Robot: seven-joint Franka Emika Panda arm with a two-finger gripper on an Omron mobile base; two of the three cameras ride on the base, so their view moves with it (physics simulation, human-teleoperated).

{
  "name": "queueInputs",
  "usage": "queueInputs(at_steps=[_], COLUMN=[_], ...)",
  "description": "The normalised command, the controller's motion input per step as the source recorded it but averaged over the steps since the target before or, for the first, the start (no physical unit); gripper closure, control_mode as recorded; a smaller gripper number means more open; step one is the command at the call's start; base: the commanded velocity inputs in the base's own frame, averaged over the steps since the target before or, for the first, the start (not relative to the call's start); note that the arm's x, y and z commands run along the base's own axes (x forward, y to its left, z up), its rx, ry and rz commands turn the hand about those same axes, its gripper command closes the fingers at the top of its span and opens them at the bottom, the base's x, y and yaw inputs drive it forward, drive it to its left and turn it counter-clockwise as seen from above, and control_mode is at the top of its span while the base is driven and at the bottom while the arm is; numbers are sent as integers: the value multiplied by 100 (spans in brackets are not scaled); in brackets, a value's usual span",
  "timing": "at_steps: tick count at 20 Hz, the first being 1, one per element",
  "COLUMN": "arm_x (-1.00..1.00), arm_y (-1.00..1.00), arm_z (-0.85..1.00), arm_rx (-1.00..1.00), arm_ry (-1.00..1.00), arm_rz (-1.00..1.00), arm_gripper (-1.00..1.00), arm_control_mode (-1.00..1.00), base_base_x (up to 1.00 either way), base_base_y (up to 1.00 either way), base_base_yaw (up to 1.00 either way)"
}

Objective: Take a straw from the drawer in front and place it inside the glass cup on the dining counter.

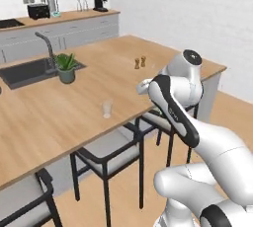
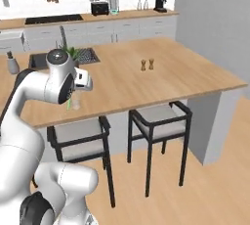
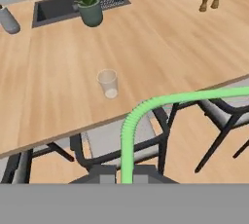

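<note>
The tool is clenched on the thin green bendy straw, which rises between its two tips and bends off to the right in the hand view. The small clear glass cup stands upright on the long light-brown wooden tabletop, near its front edge and apart from the straw. The base views show the cup too, but the straw is hidden in the left one only. No writing can be read anywhere. A leafy green potted plant stands by the dark sink.
</note>
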Motion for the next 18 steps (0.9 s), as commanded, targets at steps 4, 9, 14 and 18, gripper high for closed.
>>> queueInputs(at_steps=[4,9,14,18], arm_x=[0,0,0,0], arm_y=[0,0,0,0], arm_z=[0,0,0,0], arm_rx=[0,0,0,0], arm_ry=[0,0,0,0], arm_rz=[0,0,0,0], arm_gripper=[100,100,100,100], arm_control_mode=[100,100,100,100], base_base_x=[80,78,66,38], base_base_y=[-24,-1,-23,-53], base_base_yaw=[54,60,57,27])
